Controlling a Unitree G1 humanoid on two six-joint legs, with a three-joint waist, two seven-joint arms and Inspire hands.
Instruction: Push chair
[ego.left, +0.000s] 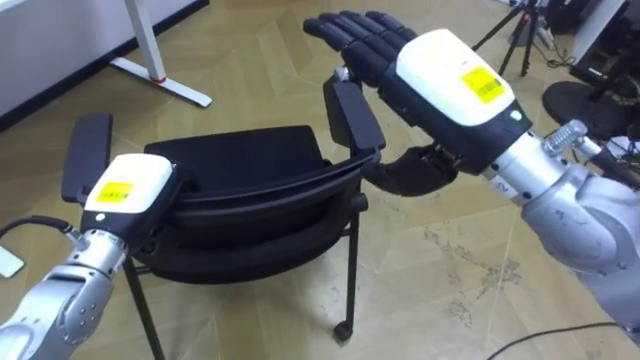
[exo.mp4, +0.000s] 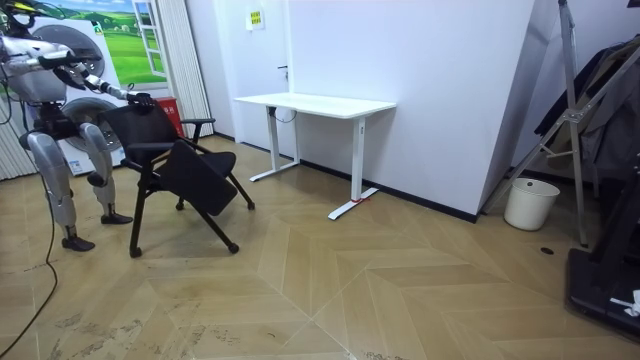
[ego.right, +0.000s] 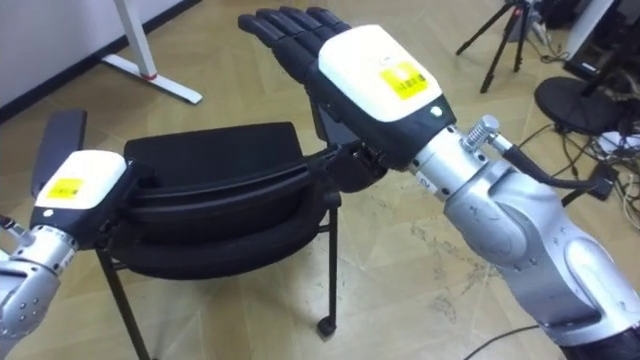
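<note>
Room view: finding the robot standing at the far left of the room, on the pale herringbone wooden floor, directly behind the black metal-framed chair with padded seat and armrests, and reaching the left arm onto its backrest, with the right hand raised off it. Placing the chair left of the white rectangular desk, near it but apart.

Eye views: noting the right hand hovering open above the right end of the backrest, with fingers straight and side by side, stretching out past the black right armrest, and with the thumb hanging beside the top rail's end. Not seeing it clamping anything. Noting the left hand sitting at the left end of the backrest, just beside the black left armrest. Being unable to tell whether it is gripping, with the rail hiding its underside.

Judging the step in hand to be bringing the right hand to the backrest, with the push itself not yet begun. Expecting the next move to be closing the right hand on the backrest's right end, and the push after it to be calling for even forward pressure from both hands while walking, keeping the chair running straight and steering clear of the desk's white foot.

Recording a yellow rectangular sticker with dark print on the right hand's white back, and a matching left-hand sticker. Finding neither print readable. Recording also a small yellow wall notice, too small for reading.
</note>
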